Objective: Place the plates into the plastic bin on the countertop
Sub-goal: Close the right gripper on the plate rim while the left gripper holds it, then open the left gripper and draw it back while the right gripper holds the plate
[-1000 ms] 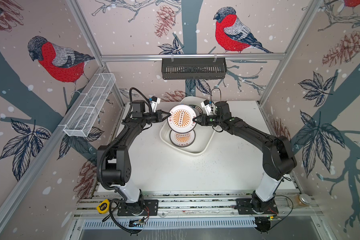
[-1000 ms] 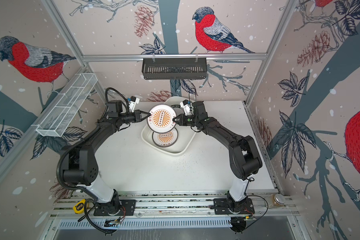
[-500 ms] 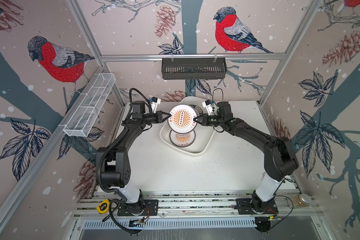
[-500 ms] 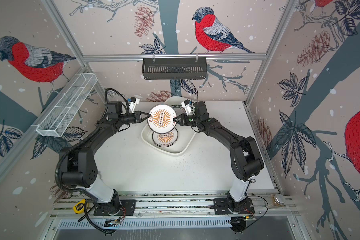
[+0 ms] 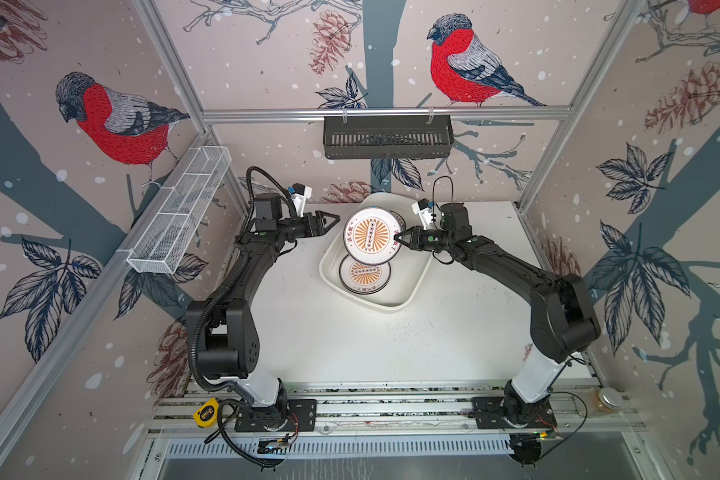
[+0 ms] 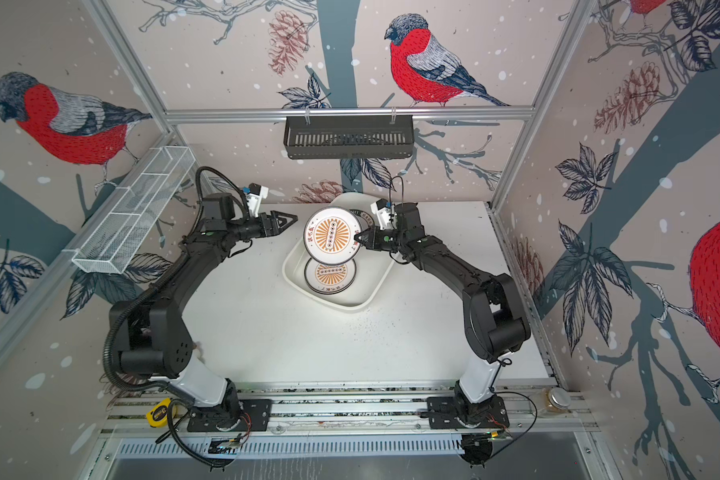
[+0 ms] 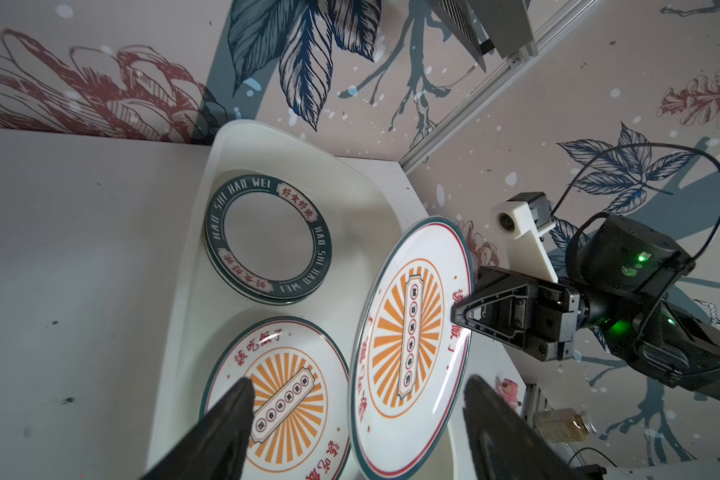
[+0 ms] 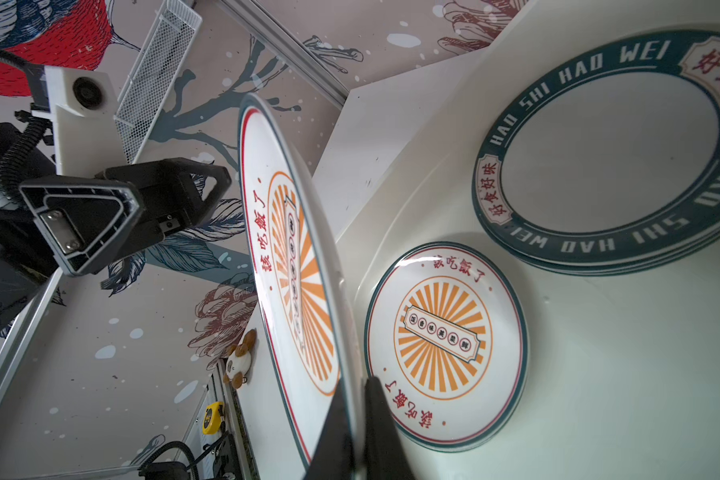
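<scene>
A white plate with an orange sunburst centre (image 5: 368, 242) (image 7: 412, 345) (image 8: 292, 270) hangs tilted above the plastic bin (image 5: 408, 299). My right gripper (image 5: 396, 240) (image 8: 356, 382) is shut on its right rim. My left gripper (image 5: 336, 217) (image 7: 358, 386) stands open just left of the plate, clear of its edge. A second sunburst plate (image 5: 364, 276) (image 7: 283, 399) lies flat in the bin's near end. Green-banded lettered plates (image 7: 267, 243) (image 8: 607, 149) are stacked at the bin's far end, mostly hidden in both top views. The bin sits on the countertop (image 5: 350, 340).
A black slatted basket (image 5: 387, 137) hangs on the back wall. A white wire-mesh basket (image 5: 179, 216) hangs on the left wall. A yellow tape measure (image 5: 206, 412) and a jar (image 5: 607, 399) sit by the front rail.
My left gripper has opened, let go of the plate's left rim and drawn back slightly to the left. The right gripper still holds the plate in nearly the same place.
</scene>
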